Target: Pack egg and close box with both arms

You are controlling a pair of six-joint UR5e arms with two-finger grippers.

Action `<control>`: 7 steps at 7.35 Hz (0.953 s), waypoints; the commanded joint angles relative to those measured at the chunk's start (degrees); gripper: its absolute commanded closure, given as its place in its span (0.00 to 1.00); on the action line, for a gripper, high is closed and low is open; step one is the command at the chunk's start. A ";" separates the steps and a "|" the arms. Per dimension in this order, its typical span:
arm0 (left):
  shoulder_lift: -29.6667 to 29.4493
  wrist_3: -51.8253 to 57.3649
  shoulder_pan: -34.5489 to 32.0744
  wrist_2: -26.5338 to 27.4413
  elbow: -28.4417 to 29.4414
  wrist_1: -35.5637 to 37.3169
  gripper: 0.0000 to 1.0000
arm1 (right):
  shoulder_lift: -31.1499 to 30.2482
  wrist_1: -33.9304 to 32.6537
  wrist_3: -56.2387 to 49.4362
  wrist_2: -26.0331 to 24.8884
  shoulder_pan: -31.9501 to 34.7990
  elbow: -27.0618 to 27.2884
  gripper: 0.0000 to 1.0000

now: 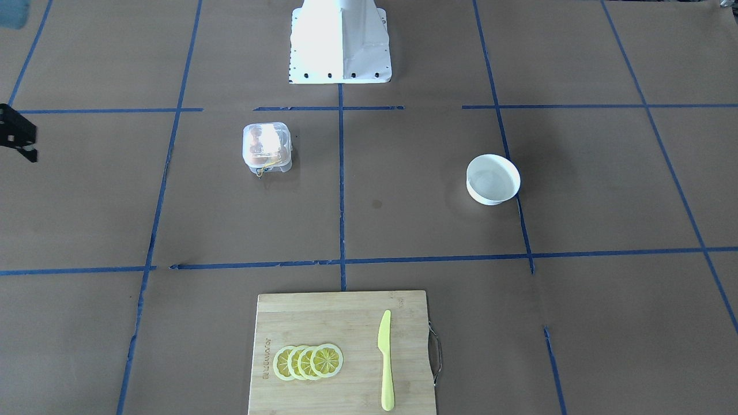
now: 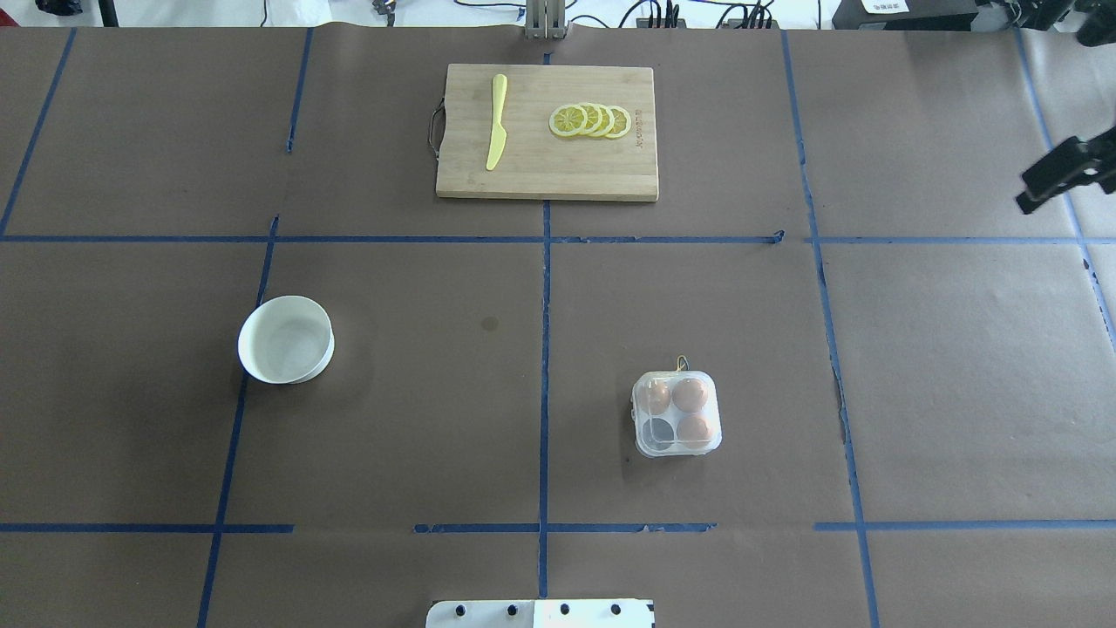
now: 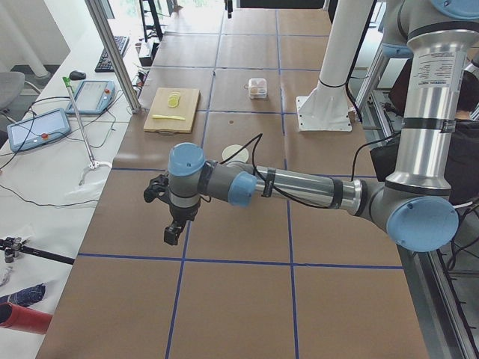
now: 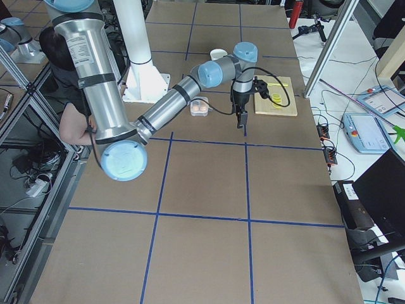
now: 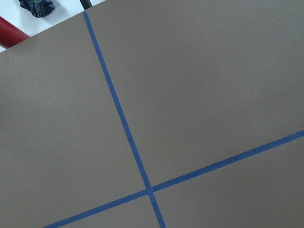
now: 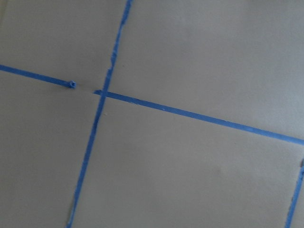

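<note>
The clear box [image 2: 677,412] stands on the table's right half with its lid down; it also shows in the front view [image 1: 267,148]. Through the lid I see three orange-brown eggs, one of them at the far right cell [image 2: 690,392]; the near left cell looks dark. A thin yellow strand [image 2: 680,359] lies at its far side. My right gripper [image 2: 1037,192] hangs far right of the box, cut by the view's edge; I cannot tell how its fingers stand. My left gripper [image 3: 174,233] shows only in the left side view, far from the box; I cannot tell its state.
An empty white bowl [image 2: 286,338] stands on the left half. A bamboo cutting board [image 2: 546,170] at the far middle bears a yellow knife [image 2: 496,122] and several lemon slices [image 2: 591,120]. The white pedestal [image 1: 340,43] is at the robot's edge. Both wrist views show mostly brown paper and blue tape.
</note>
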 commanded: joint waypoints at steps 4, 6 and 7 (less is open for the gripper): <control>-1.28 -0.54 -0.33 0.42 7.83 -0.10 0.00 | -9.74 3.04 -7.98 3.01 11.85 -8.02 0.00; -0.78 -5.72 -0.07 -4.55 7.94 0.17 0.00 | -15.27 12.25 -8.77 3.28 12.58 -10.40 0.00; -0.69 -10.43 0.20 -9.81 7.77 2.70 0.00 | -15.46 14.91 -10.08 3.28 13.54 -13.72 0.00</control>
